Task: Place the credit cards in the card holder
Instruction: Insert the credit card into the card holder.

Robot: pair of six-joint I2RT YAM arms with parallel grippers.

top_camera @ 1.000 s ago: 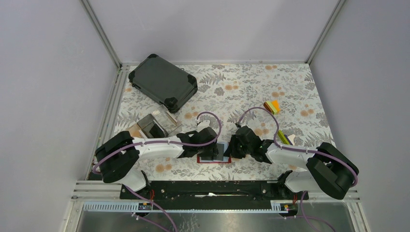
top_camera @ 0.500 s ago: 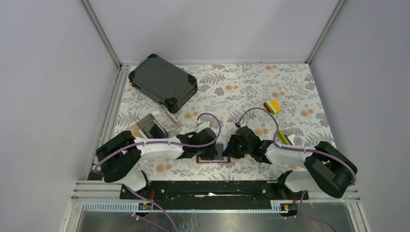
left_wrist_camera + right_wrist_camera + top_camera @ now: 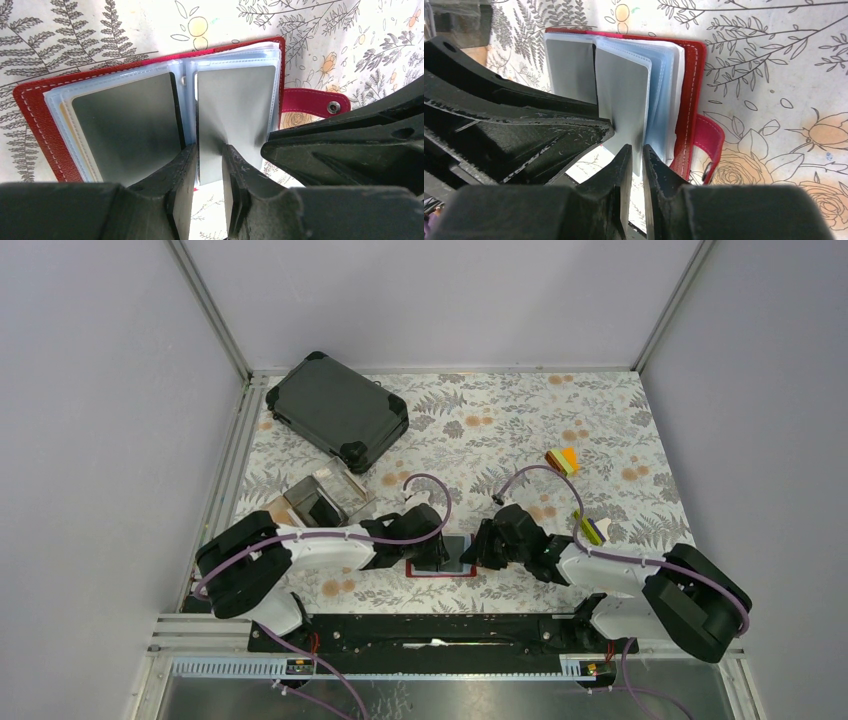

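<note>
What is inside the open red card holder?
Inside the card holder, clear sleeves show a left grey card and a right grey card. The sleeves stacked beneath are covered, so their contents cannot be seen.

left pincer straddles a grey card's near edge in the open red card holder.

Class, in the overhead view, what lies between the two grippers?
The open red card holder, with grey cards in its clear sleeves, lies between the left gripper and the right gripper. The top view shows this, and both wrist views agree.
</note>
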